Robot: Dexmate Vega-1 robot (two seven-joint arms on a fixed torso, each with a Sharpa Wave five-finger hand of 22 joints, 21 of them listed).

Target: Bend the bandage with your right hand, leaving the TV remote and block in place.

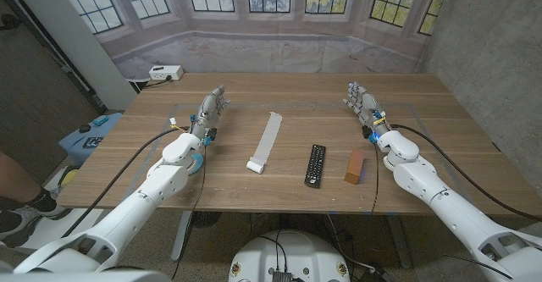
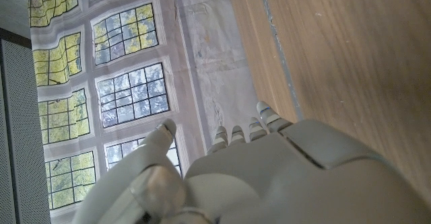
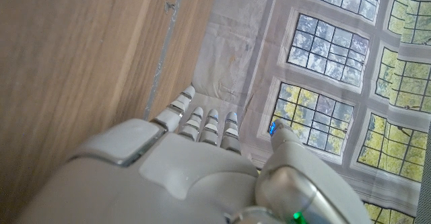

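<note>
Wooden table (image 1: 169, 180) carries bandage (image 1: 264, 143), its near end folded.

- right hand (image 1: 362, 102) sits off at the table's (image 1: 423, 168) right side, nothing in it
- between it and the bandage (image 1: 265, 142) lie the block (image 1: 354, 166) and tv remote (image 1: 315, 164)
- far half of the table past those two is bare wood, easy way in
</note>
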